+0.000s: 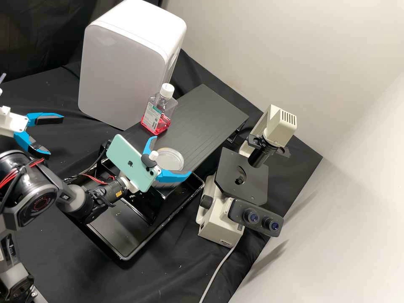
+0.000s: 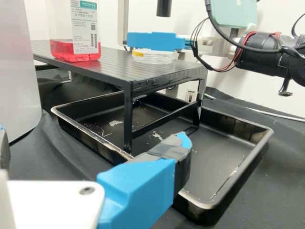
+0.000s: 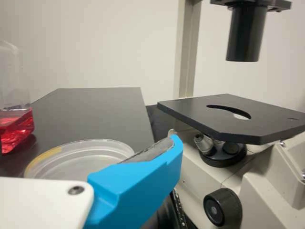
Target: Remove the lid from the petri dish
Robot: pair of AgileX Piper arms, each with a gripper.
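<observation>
Right gripper sitting open, jaws straddling round clear plastic petri dish. Lid likely light, slick, brittle: pinching rim gently. Left gripper idling open at 9 o'clock.

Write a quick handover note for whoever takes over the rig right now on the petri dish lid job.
Right gripper: jaws open, one on each side of the petri dish, holding nothing.
Left gripper: open, empty, off to the side above the bench.
The dish sits on the raised black platform; its lid looks still on.
Done: right gripper lined up.
Left: close on the lid, lift it off, set it down.
</observation>
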